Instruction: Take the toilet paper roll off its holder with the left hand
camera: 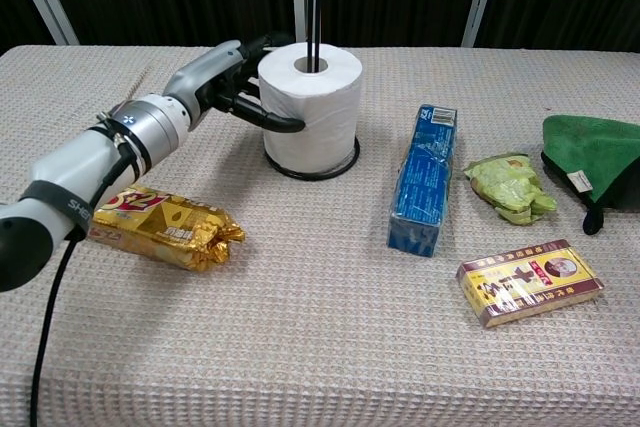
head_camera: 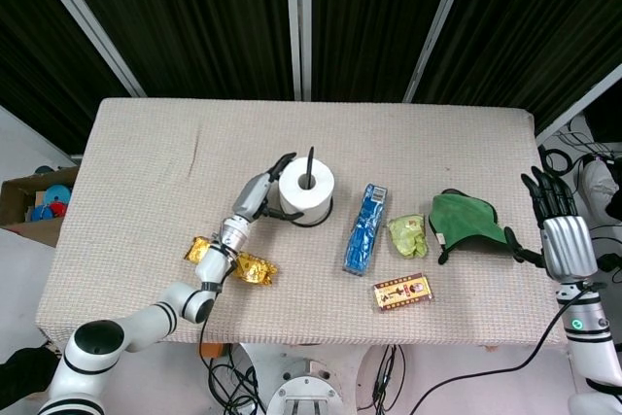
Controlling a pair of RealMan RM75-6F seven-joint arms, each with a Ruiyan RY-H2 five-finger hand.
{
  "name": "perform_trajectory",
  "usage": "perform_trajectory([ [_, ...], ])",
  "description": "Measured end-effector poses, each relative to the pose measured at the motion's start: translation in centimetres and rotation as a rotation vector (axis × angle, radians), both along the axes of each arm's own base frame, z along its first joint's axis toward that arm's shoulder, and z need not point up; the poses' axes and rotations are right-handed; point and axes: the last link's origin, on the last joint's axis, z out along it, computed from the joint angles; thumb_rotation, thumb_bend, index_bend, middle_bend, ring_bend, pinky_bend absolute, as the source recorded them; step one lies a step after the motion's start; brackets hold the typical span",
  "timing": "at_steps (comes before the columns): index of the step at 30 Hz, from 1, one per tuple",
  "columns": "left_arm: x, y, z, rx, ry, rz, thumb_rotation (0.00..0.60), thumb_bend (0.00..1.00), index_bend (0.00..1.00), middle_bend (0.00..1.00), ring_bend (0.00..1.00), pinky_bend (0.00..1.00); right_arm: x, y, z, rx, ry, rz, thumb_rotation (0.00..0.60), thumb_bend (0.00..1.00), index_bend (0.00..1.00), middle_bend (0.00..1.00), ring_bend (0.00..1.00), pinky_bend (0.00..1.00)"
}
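While the toilet paper roll [camera: 310, 107] is sitting upright on its holder [camera: 310, 169] with the thin black rod [camera: 312, 7] rising through its core, I am wrapping my left hand [camera: 232, 82] around its left side. The thumb is lying across the front of the roll and the other fingers are reaching behind it, so the hand is cupping the paper; I am judging contact is made, though how firm the squeeze is I cannot tell. The roll is not yet lifted, its base sitting inside the ring.

To do this well, I am aiming to close evenly on both sides without crushing the soft paper, then lift straight up along the rod, since any tilt is likely to bind the core against it or drag the holder along.

The gold snack packet [camera: 165, 228] is lying near the roll, under my forearm, and the blue box [camera: 423, 193] is lying to the roll's right, so I am planning to carry the roll clear of both. My right hand [head_camera: 561, 232] is hanging well away from the roll, fingers spread and holding nothing.
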Motion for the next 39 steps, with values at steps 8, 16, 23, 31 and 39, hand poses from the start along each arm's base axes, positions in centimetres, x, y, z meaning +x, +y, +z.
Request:
perform_trajectory([
  [8,0.0,0.0,1.1,0.013,-0.07,0.018,0.6,0.08,0.24,0.34,0.31,0.41,-0.1,0.2,-0.1,0.002,0.003,-0.001,0.6,0.3,0.0,0.0,0.0,0.0],
  [16,0.6,-0.1,3.4,0.049,-0.151,-0.006,0.6,0.08,0.25,0.36,0.32,0.41,0.1,0.5,0.1,-0.005,0.005,0.005,0.6,0.3,0.0,0.0,0.0,0.0],
  [23,2.3,-0.4,7.8,0.135,-0.244,-0.058,0.6,0.08,0.25,0.36,0.32,0.41,0.7,0.6,-0.2,-0.002,0.002,0.018,0.6,0.3,0.0,0.0,0.0,0.0],
  [31,4.6,-1.4,15.9,0.258,-0.347,-0.108,0.6,0.08,0.25,0.36,0.32,0.41,-0.1,1.3,-0.7,0.019,0.023,-0.006,0.6,0.3,0.0,0.0,0.0,0.0],
  [39,1.8,-4.4,25.4,0.471,-0.288,-0.085,0.6,0.08,0.25,0.36,0.32,0.41,-2.5,2.6,-0.9,0.05,0.111,-0.086,0.6,0.3,0.0,0.0,0.0,0.0],
])
